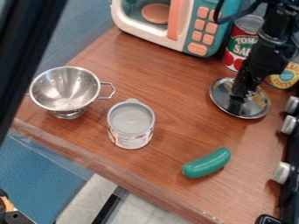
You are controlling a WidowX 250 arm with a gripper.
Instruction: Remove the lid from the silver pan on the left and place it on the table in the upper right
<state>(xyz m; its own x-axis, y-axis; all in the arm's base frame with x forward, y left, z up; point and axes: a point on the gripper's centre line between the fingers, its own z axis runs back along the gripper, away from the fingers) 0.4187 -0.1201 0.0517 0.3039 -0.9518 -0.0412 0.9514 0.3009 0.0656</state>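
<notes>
The wooden counter (169,118) spreads beneath the jaws (239,98), which hang over its upper right part; whether they stand open, closed or clamped on anything, I cannot tell. Up and to the left of them sits the toy microwave (191,22), teal and white, with orange buttons and an orange plate (156,13) behind its door. Along the right edge, to the right of and below the jaws, is a black appliance side with pale knobs (282,173).

Well apart from the jaws, far to their left, the silver pan (65,87) stands upright on its foot, uncovered, its bowl pierced with small holes. Just behind the jaws is the red and green can (234,49). The round metal lid (257,107) is directly below the jaws, which hide part of it; I cannot tell whether they touch it. Left of them and nearer the front edge stands the grey-topped can (130,119). The yellow-labelled can (286,76) is near them, on the right. Smallest, the green toy cucumber (206,163) lies in front of the jaws, slightly left.
</notes>
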